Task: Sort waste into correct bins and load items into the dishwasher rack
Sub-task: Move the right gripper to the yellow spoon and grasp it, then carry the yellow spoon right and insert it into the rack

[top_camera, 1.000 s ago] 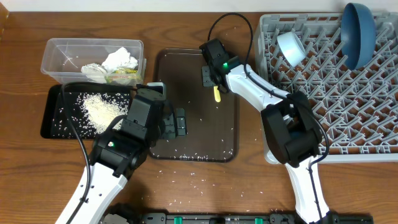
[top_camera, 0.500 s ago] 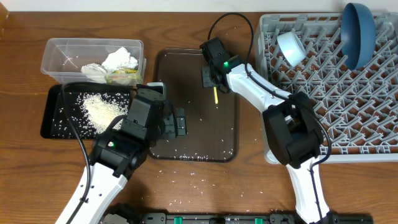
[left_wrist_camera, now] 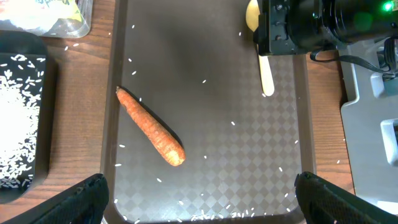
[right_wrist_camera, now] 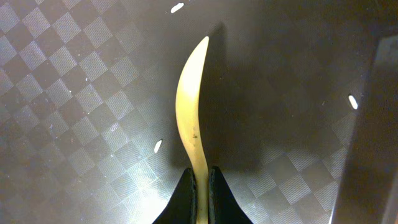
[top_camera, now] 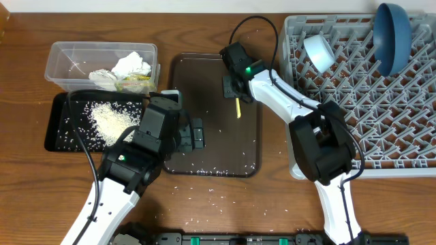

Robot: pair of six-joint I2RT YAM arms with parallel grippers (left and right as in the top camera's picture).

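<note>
A dark brown serving tray (top_camera: 204,153) lies flat on the wooden table (top_camera: 272,211), just toward 9 o'clock from the middle of the overhead view, its long sides running from 12 to 6 o'clock. It is rectangular with rounded corners and a low raised rim. Up close its floor (left_wrist_camera: 211,124) bears a fine chequered pattern of dull and glossy squares (right_wrist_camera: 74,124), lit by glare toward 6 o'clock. The table is reddish-brown, its grain running from 9 to 3 o'clock
</note>
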